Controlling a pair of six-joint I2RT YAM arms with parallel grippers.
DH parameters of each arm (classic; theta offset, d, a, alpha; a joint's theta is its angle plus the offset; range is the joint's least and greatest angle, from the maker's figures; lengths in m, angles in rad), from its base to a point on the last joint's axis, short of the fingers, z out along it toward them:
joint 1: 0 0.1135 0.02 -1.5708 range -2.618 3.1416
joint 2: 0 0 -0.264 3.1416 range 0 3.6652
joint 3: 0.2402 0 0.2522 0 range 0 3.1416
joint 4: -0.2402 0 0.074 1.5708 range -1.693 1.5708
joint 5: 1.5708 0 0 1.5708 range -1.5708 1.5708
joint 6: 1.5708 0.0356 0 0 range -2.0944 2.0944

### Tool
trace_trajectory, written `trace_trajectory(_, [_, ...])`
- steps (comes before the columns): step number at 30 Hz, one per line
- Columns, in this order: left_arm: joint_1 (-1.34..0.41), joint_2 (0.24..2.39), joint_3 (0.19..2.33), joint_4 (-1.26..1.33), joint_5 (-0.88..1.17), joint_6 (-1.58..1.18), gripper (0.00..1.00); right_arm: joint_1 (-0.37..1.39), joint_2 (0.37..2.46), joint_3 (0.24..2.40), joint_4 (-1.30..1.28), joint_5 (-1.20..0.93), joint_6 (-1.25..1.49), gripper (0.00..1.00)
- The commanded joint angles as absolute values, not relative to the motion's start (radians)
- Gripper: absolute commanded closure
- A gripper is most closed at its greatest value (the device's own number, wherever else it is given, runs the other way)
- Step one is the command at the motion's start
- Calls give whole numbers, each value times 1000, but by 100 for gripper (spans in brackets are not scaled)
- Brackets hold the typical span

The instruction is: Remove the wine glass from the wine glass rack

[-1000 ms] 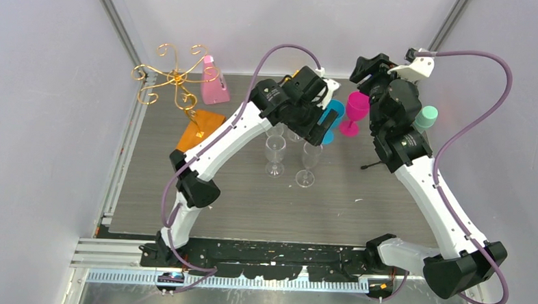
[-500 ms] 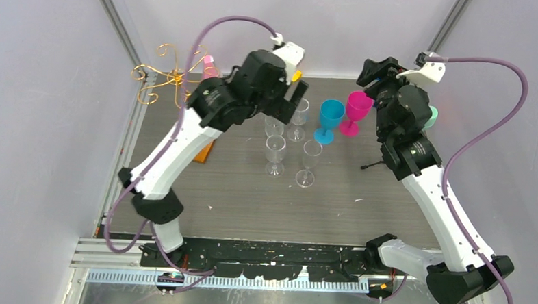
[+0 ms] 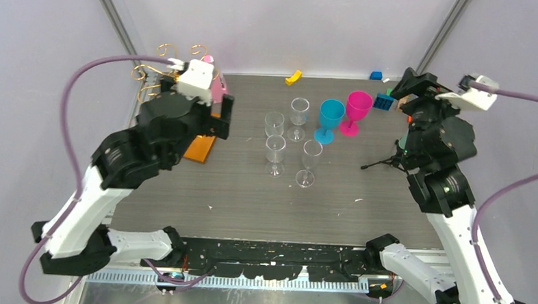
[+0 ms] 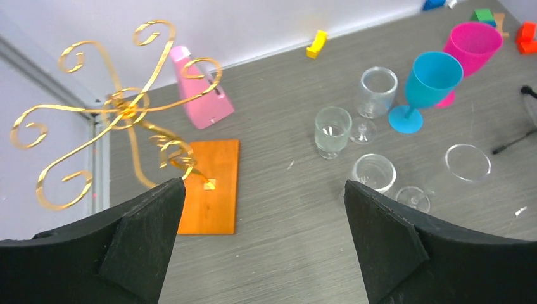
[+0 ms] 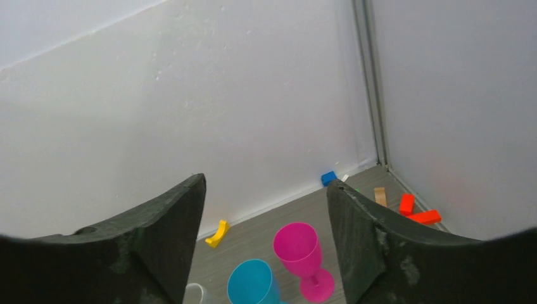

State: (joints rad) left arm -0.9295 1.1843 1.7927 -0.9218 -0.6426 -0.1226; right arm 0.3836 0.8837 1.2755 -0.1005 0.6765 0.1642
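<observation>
The wine glass rack [image 3: 165, 71] is a gold wire tree on an orange wooden base [image 3: 201, 149] at the back left. In the left wrist view its curly arms [image 4: 126, 114] carry no glass. Several clear wine glasses [image 3: 274, 152] stand upright mid-table, with a blue glass [image 3: 331, 117] and a pink glass [image 3: 357, 106] behind them. My left gripper [image 3: 216, 119] hangs open and empty above the base's right edge [image 4: 264, 185]. My right gripper [image 3: 413, 86] is open and empty, raised at the back right, with the pink glass [image 5: 297, 250] below it.
A pink wedge-shaped object [image 3: 217, 88] stands behind the rack. A small black tripod [image 3: 389, 161] lies by the right arm. A yellow block [image 3: 294, 77] and blue blocks [image 3: 385, 101] lie along the back wall; red and orange blocks [image 5: 418, 212] sit in the right corner.
My left arm swung from the middle of the table to the left, over the rack's base. My right arm drew back to the right and rose. The glasses have not moved.
</observation>
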Motion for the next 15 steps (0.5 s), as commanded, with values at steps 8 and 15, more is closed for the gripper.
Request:
trace_trajectory(8, [-936, 910, 1701, -853, -833, -116, 0, 380, 733, 1258, -83, 834, 76, 10])
trace_trajectory(15, [-936, 861, 1687, -828, -830, -85, 0, 380, 703, 1253, -126, 835, 139, 9])
